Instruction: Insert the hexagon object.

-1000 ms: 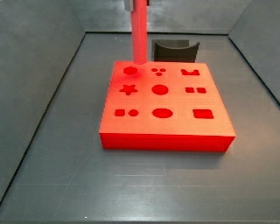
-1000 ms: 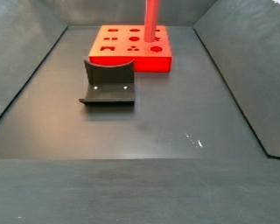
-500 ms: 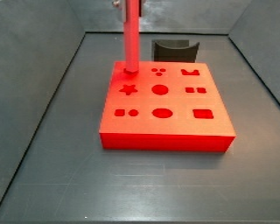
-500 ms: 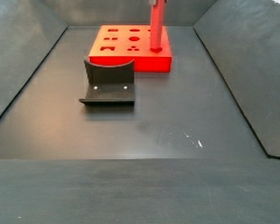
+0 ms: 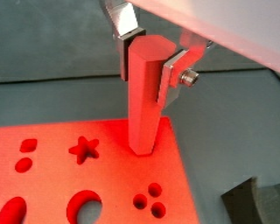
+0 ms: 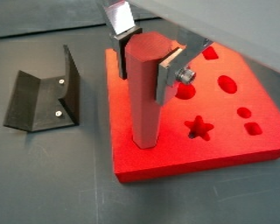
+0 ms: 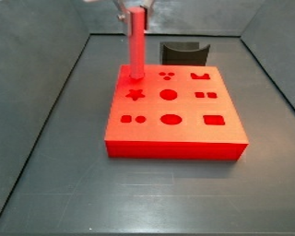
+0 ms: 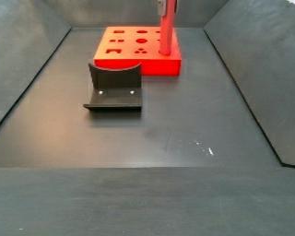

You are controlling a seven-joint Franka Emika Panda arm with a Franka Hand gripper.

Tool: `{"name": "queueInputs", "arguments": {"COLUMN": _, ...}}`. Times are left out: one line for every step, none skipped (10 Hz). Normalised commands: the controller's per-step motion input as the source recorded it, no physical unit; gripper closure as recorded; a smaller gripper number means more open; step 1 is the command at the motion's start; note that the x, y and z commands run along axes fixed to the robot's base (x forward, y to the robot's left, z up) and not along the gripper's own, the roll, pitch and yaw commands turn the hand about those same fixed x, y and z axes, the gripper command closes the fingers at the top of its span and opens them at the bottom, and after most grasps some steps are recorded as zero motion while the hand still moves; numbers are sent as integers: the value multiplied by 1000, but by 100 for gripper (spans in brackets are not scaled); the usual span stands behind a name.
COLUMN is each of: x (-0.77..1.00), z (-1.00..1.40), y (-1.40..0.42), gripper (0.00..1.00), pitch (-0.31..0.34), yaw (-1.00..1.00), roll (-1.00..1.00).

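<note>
My gripper [image 5: 150, 63] is shut on the hexagon object [image 5: 145, 96], a glossy red bar held upright by its top end; both wrist views show this [image 6: 150, 63]. The bar's lower end meets the top of the big red block [image 5: 60, 175] at a corner, beside the star hole [image 5: 84, 149]. I cannot tell whether the end has entered a hole. In both side views the bar [image 7: 135, 46] [image 8: 166, 32] stands on the block [image 7: 175, 115] [image 8: 125, 46], with the gripper [image 7: 129, 7] at the top edge of the picture.
The dark fixture [image 8: 113, 85] stands on the grey floor next to the block; it also shows in a wrist view [image 6: 43, 96] and a side view [image 7: 183, 51]. Sloping grey walls [image 7: 40, 138] enclose the floor. The block has several other shaped holes.
The gripper and bar have shifted sideways toward the block's corner and come down. The bar's lower end now sits where the corner hole showed a second ago.
</note>
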Motion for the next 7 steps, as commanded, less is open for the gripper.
{"name": "queueInputs", "arguments": {"x": 369, "z": -880, "y": 186, "gripper": 100, "pitch": 83, "yaw": -71, "roll": -16}}
{"name": "queueInputs", "arguments": {"x": 194, "z": -840, "y": 94, "gripper": 100, "pitch": 36, "yaw": -49, "roll": 0}}
{"name": "queueInputs", "arguments": {"x": 106, "z": -723, "y": 0, "gripper": 100, "pitch": 0, "yaw": -51, "roll": 44}}
{"name": "queueInputs", "arguments": {"x": 0, "z": -686, "y": 0, "gripper": 100, "pitch": 0, "yaw": -23, "roll": 41}}
{"name": "queueInputs", "arguments": {"x": -3, "z": -651, "y": 0, "gripper": 100, "pitch": -66, "yaw": 0, "roll": 57}}
{"name": "queueInputs", "arguments": {"x": -17, "z": -571, "y": 0, "gripper": 100, "pitch": -73, "yaw": 0, "roll": 43}}
{"name": "queueInputs", "arguments": {"x": 0, "z": 0, "y": 0, "gripper": 100, "pitch": 0, "yaw": 0, "roll": 0}}
